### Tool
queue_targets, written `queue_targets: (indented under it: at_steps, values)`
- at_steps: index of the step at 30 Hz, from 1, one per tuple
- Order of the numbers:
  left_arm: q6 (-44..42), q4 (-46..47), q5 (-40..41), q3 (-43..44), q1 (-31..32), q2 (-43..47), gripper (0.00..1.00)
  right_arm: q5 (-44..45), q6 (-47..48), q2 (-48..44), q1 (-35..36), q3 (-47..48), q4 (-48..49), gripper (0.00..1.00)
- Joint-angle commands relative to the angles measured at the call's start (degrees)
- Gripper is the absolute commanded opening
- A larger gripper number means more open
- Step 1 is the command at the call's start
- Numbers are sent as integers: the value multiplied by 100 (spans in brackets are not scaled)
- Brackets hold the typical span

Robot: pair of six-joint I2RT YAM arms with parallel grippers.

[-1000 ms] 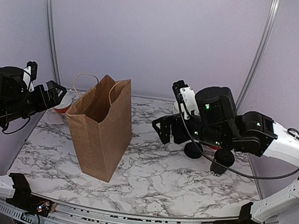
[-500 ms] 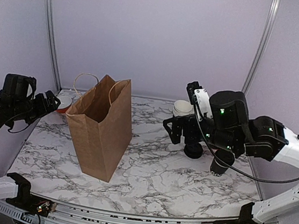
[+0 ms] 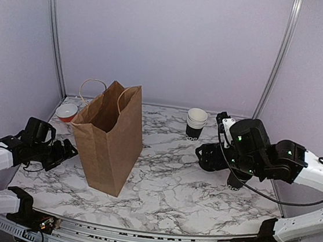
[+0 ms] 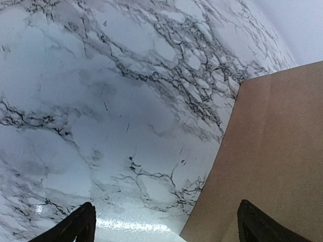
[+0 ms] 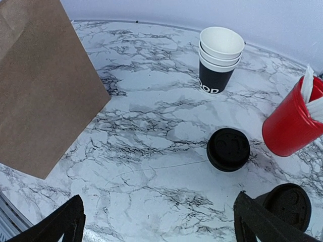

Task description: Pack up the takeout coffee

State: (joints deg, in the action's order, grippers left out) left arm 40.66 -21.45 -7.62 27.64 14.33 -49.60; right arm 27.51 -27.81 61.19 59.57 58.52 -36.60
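The takeout coffee cup (image 5: 288, 202) is black with a black lid on top. It stands at the lower right of the right wrist view, partly behind one finger. In the top view the cup (image 3: 235, 182) peeks out under the right arm. A loose black lid (image 5: 228, 149) lies flat on the marble nearby. My right gripper (image 5: 159, 227) is open and empty, above the table to the left of the cup; it also shows in the top view (image 3: 203, 157). My left gripper (image 3: 69, 148) is open and empty, low beside the brown paper bag (image 3: 108, 135).
The bag stands upright and open at centre left, and shows in both wrist views (image 4: 275, 151) (image 5: 43, 85). A stack of white-rimmed cups (image 5: 220, 58) stands at the back. A red tub (image 5: 292, 121) stands right of the loose lid. A small red-and-white bowl (image 3: 67, 112) sits at the far left.
My left arm has dropped from a raised pose to table height beside the bag. My right arm has drawn back to the right and lower, uncovering the cup stack.
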Motion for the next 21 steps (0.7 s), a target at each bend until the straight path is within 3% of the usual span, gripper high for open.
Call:
queue_targets:
  at_steps: [1,8,21]
  values:
    - [413,909,-190,-482,286,-164,98,-184,-143,-57,-90,-63,-4,100]
    - [941,1620,241,-857,1203,-626,98,-148,-212,-36,-194,-220,-48,100]
    - [1793,2643,571,-1255,2292,-1048,99,-236,-261,140,-305,-408,65,100]
